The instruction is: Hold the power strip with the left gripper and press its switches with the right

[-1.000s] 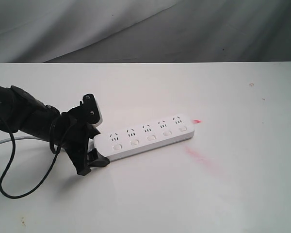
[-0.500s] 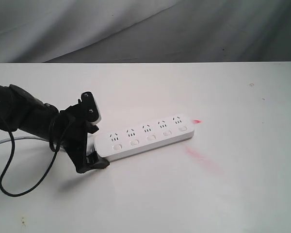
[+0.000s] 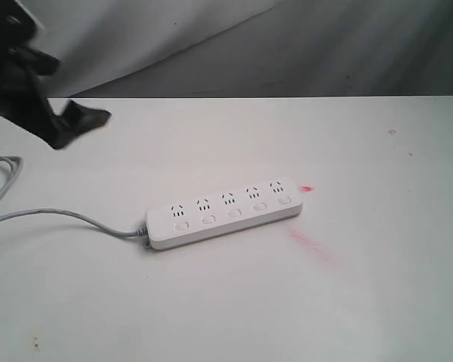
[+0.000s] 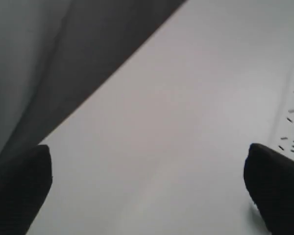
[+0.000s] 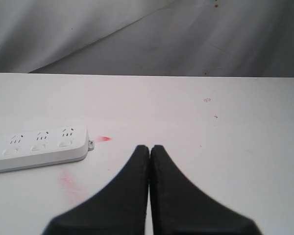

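The left pincer [image 4: 147, 191] hangs above the far left of the desk [image 3: 377, 302], jaws spread wide and empty, well apart from the power strip [image 3: 226, 213]. The strip lies flat mid-desk, grey cord [image 3: 60, 215] trailing left, switches [image 3: 234, 213] uppermost. The right pincer [image 5: 150, 152], jaws pressed together on nothing, sits off the strip's cord-free end.

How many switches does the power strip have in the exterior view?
5 switches in one row along the power strip, near edge: leftmost, second, middle, fourth, rightmost. None appear hidden.
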`<state>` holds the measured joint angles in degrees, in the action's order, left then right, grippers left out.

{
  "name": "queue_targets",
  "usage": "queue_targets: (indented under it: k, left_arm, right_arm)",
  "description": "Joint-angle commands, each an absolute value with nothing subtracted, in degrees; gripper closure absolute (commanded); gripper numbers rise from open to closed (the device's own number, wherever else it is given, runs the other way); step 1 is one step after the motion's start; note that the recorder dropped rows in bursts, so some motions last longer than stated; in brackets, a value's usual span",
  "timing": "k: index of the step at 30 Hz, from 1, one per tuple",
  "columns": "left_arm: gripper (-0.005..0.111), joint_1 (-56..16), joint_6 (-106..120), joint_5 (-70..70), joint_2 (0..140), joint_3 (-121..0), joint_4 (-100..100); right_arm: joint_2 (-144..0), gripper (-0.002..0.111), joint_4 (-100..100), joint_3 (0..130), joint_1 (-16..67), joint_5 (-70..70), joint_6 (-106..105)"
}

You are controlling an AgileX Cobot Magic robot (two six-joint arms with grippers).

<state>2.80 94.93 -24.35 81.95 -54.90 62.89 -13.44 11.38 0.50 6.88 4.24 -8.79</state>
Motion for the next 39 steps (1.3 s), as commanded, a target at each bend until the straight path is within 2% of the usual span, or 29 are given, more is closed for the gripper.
queue_targets:
  k: [1, 3, 8, 13, 24, 26, 27, 31, 34, 35, 39]
  left_arm:
    - [0.002, 13.9, 81.3, -37.7, 70.2, -54.7, 63.3]
    - [0.002, 17.8, 80.0, -49.1, 65.4, -54.7, 63.3]
    - [0.002, 18.4, 78.1, -62.8, 59.8, -54.7, 63.9]
    - [0.002, 18.4, 67.6, -62.9, 58.8, -54.7, 64.2]
    - [0.004, 18.4, 67.5, -56.8, 58.8, -54.7, 66.8]
    - [0.012, 18.4, 67.5, -55.2, 58.8, -54.7, 67.6]
    - [0.021, 18.4, 67.5, -55.1, 58.8, -54.7, 68.3]
    - [0.069, 18.4, 67.5, -55.5, 58.8, -54.7, 72.5]
    - [0.101, 18.4, 67.5, -55.8, 58.8, -54.7, 75.9]
    - [0.106, 18.4, 67.6, -55.9, 58.8, -54.7, 76.9]
    - [0.106, 18.4, 67.8, -58.9, 58.8, -54.7, 78.2]
  right_arm:
    - [-13.3, 0.108, 11.5, 0.4, 6.6, 4.1, -8.6]
    - [-13.3, 0.108, 11.5, 0.4, 6.6, 4.1, -8.6]
    - [-13.3, 0.108, 11.5, 0.4, 6.6, 4.1, -8.6]
    - [-13.3, 0.108, 11.5, 0.4, 6.6, 4.1, -8.6]
    - [-13.3, 0.108, 11.5, 0.4, 6.6, 4.1, -8.6]
    - [-13.3, 0.108, 11.5, 0.4, 6.6, 4.1, -8.6]
    - [-13.3, 0.108, 11.5, 0.4, 6.6, 4.1, -8.6]
    - [-13.3, 0.108, 11.5, 0.4, 6.6, 4.1, -8.6]
    - [-13.3, 0.108, 11.5, 0.4, 6.6, 4.1, -8.6]
    - [-13.3, 0.108, 11.5, 0.4, 6.6, 4.1, -8.6]
    - [-13.3, 0.108, 11.5, 0.4, 6.6, 4.1, -8.6]
